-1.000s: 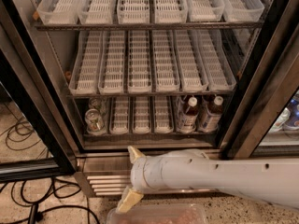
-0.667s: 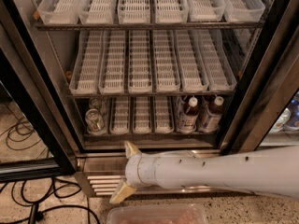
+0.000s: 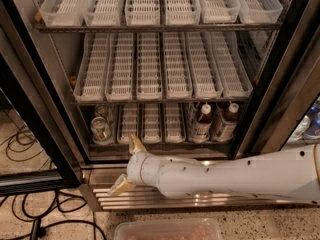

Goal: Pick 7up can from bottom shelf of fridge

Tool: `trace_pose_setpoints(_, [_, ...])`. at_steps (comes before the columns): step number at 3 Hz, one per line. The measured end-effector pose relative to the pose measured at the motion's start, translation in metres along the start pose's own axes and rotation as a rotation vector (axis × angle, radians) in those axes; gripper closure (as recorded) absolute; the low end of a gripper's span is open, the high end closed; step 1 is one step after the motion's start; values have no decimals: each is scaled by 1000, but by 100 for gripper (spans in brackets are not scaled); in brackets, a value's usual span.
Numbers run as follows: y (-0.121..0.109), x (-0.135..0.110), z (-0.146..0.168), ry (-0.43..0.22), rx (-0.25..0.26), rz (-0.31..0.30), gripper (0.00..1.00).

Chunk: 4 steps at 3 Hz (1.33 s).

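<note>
The bottom-shelf tabletop [image 3: 160, 145] carries the 7up can [image 3: 101, 130] at 9 o'clock, white lane trays [image 3: 150, 122] midway and two brown bottles [image 3: 202, 122] at 3 o'clock. The tool [image 3: 123, 165], spread open, hovers at 6.

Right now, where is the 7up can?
In the camera view, the 7up can stands at the left end of the bottom shelf, just up and left of the open pincer.

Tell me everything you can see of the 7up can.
The 7up can is a small aluminium can with a shiny silver top and a pale green-and-white body. It appears upright at the left end of the dim bottom shelf, well apart from the brown bottles. Nothing grips it: the open gripper hangs below it, in front of the shelf.
</note>
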<state>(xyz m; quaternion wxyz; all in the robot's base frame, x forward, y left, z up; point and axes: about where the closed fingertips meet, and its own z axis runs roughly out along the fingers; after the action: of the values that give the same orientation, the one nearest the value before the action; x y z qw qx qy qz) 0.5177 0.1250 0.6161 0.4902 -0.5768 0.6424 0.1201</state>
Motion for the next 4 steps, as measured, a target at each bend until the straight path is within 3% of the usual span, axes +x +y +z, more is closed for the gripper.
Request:
trace_pose_setpoints(1, [0,0,0,0,0,0,0])
trace_pose_setpoints(2, [-4,-3,7,-36,52,9,0])
trace_pose_setpoints(4, [-31,-3,43,-198,282,140,0])
